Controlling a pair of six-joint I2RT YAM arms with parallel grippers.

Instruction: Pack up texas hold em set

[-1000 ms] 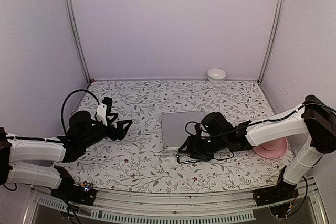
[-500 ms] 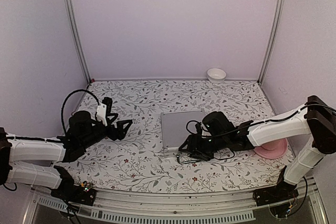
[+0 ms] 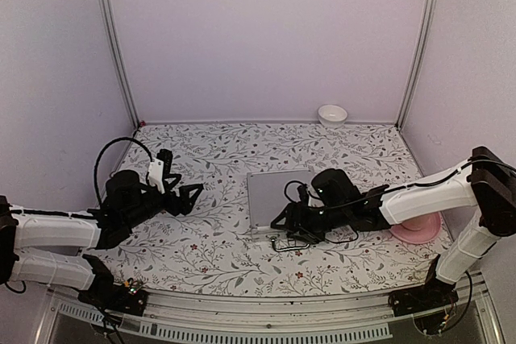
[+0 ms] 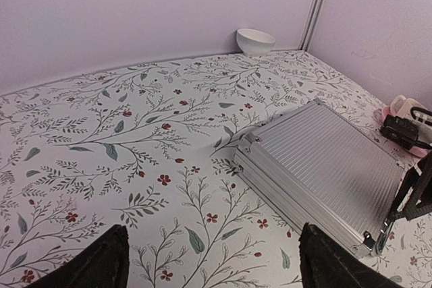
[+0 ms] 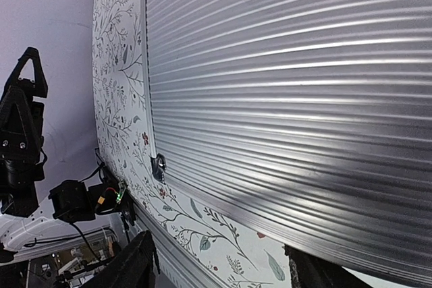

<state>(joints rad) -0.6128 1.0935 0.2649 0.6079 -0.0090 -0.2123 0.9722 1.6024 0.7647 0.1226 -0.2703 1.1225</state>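
Observation:
The texas hold em set shows as a small silver ribbed case (image 3: 272,193), shut and lying flat on the floral table mid-scene. In the left wrist view the case (image 4: 324,166) lies to the right ahead of my left gripper (image 4: 212,261), which is open over bare cloth, well left of it. My left gripper (image 3: 189,197) is held well above the table. My right gripper (image 3: 286,227) is open at the case's near edge. In the right wrist view the ribbed lid (image 5: 290,65) fills the frame, a latch (image 5: 159,165) sits on its edge, and my right gripper (image 5: 219,268) is spread with nothing between its fingers.
A small white bowl (image 3: 332,114) stands against the back wall, right of centre. A pink plate (image 3: 415,230) lies at the right, under the right forearm, with a cream cup (image 4: 405,107) on it. Purple walls close in the table on three sides.
My right gripper has risen slightly at the case's near edge. The left arm and the case have not moved.

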